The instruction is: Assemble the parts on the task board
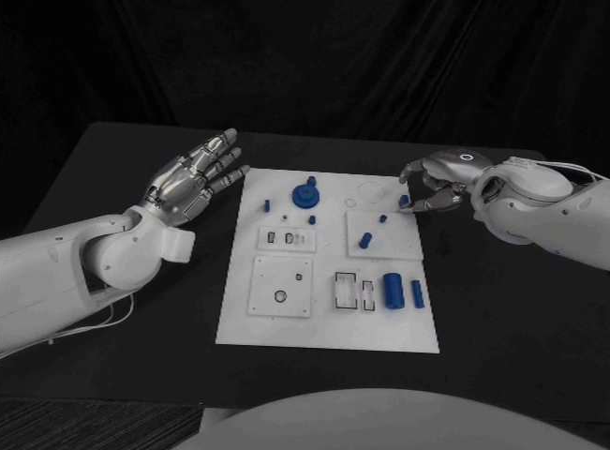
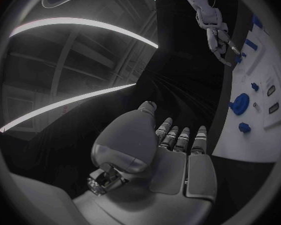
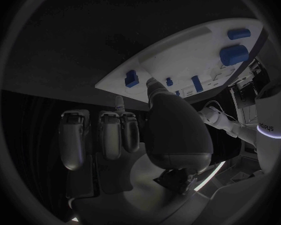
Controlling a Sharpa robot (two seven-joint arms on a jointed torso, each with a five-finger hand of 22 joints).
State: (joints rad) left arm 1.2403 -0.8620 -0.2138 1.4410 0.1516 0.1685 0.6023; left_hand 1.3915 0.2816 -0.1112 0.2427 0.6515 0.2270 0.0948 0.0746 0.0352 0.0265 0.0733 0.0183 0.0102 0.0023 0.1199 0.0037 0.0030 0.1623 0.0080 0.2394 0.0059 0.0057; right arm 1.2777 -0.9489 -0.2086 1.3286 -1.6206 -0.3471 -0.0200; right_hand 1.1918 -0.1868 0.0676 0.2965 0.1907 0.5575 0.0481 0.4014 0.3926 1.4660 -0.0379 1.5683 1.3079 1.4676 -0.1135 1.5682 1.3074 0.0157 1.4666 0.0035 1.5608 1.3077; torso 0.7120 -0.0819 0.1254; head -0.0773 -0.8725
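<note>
Head view: the left hand (image 1: 193,178) hovers beside the task board (image 1: 329,333), fingers spread, holding nothing. The right hand (image 1: 436,186) curls at the board's far right corner; whether it grips anything I cannot tell. Blue parts (image 1: 394,292) lie on the board.

Left wrist view: the flat palm (image 2: 178,165) faces the board (image 2: 253,140).

Right wrist view: the fingers (image 3: 109,135) are bent near the board's edge (image 3: 115,82).
</note>
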